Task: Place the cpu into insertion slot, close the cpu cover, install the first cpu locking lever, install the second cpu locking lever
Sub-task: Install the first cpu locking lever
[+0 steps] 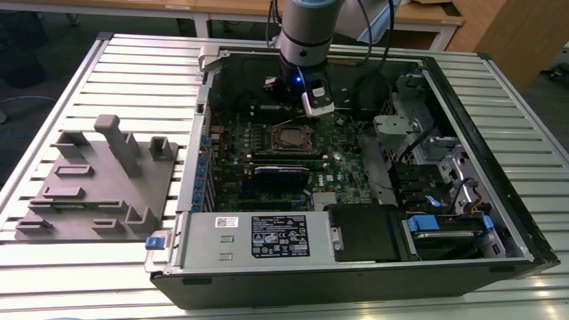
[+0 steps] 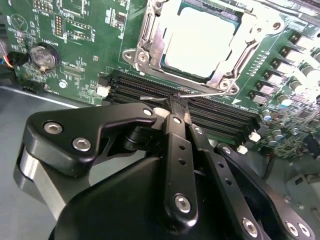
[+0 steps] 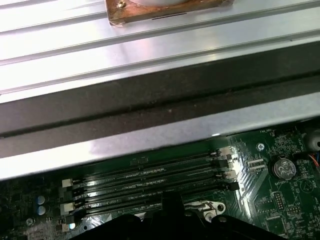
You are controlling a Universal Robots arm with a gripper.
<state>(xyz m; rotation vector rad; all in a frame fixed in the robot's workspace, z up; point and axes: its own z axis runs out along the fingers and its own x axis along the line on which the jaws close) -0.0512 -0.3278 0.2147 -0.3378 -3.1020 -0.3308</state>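
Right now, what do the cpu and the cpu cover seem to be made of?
The cpu: probably plated metal, its top pale, smooth, softly shiny silver-grey. The cpu cover: seemingly stamped steel, grey, with bright glints along bent edges.

A slatted metal table point(image 1: 133, 73) carries an open computer case point(image 1: 356, 280), which lies on its side across the middle and the exterior view's right. A grey moulded jig point(image 1: 98, 193) with upright posts sits flat on the slats just beside the case, at the exterior view's left. In the first wrist view a copper-coloured block point(image 3: 165, 11) rests on the slats point(image 3: 150, 47) beyond the case wall.
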